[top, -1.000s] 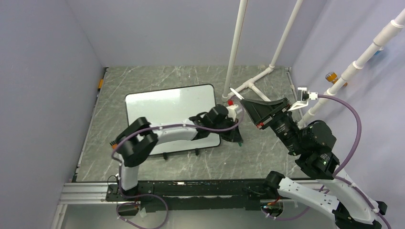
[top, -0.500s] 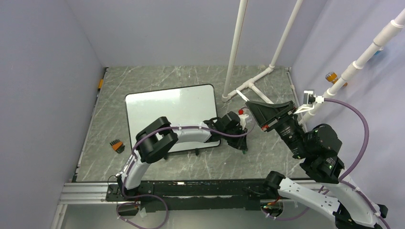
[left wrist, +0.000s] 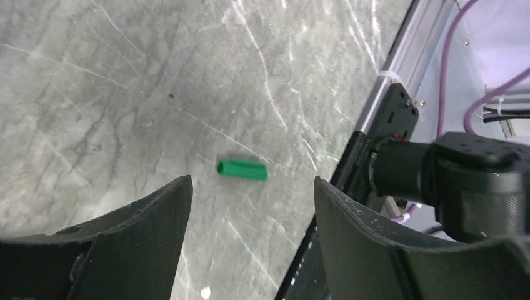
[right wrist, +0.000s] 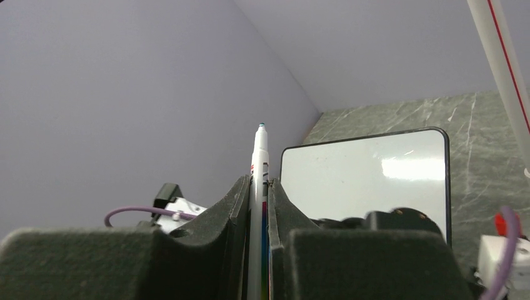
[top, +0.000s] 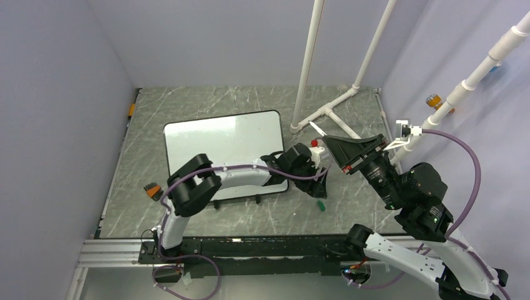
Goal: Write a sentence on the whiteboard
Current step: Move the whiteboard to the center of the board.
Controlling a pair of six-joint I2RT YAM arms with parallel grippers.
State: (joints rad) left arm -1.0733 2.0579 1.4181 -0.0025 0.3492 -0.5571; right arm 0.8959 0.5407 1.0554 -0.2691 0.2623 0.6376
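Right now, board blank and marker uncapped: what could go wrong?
1. The small green plastic cap lies loose on the grey marbled table below the open left claw; an arm sweep could knock it away.
2. The left arm crosses over the large white whiteboard at its near right corner and might shift it or block strokes.
3. The right claw pinches the thin white marker close to the left arm; they could collide.

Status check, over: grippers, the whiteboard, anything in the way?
Left gripper open above green cap on table. Right gripper shut on uncapped marker. Whiteboard blank. Left arm overhangs its near edge.
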